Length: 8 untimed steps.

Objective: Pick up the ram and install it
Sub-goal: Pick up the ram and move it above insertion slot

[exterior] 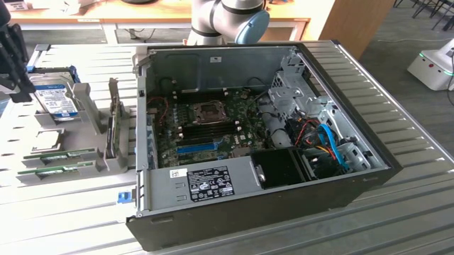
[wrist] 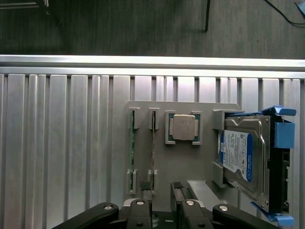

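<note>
Pick step: hand (wrist: 161, 187) partly open, empty, near ram (wrist: 132, 149) in holder (wrist: 164, 160) at ext view's left; grasp prob needs jaws astride thin edge

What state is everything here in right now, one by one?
Pincer: open, empty, above the holder.
Ram sticks: both on edge in holder slots.
Processor: flat in its pocket.
Hard drive: resting in the holder.
Computer case: lying on its side, opened.

A ribbed metal table (wrist: 57, 143) carries a grey holder plate (wrist: 162, 160) directly under the jaws of the gripper (wrist: 161, 186), and an open computer case (exterior: 284, 212) well apart from them.
</note>
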Each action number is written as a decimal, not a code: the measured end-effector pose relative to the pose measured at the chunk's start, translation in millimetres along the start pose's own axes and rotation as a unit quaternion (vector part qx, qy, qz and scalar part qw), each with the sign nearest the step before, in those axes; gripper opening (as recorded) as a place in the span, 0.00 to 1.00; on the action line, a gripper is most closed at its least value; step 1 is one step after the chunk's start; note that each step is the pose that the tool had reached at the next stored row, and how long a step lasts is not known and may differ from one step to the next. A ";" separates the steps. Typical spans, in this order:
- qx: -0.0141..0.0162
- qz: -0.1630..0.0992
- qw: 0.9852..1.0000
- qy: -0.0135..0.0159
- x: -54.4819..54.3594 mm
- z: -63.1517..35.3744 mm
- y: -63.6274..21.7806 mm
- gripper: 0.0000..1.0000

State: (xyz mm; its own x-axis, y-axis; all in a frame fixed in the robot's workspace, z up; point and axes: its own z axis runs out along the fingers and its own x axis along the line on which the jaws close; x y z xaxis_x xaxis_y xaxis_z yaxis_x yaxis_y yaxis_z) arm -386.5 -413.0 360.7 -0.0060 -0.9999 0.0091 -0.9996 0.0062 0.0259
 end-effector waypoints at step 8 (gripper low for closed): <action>0.000 0.000 1.000 0.000 1.9 0.1 0.0 0.30</action>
State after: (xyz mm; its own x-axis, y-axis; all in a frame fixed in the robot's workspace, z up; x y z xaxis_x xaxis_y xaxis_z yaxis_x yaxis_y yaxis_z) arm -386.5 -414.9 360.7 -0.0060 -0.9999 0.0090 -0.9996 0.0062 0.0258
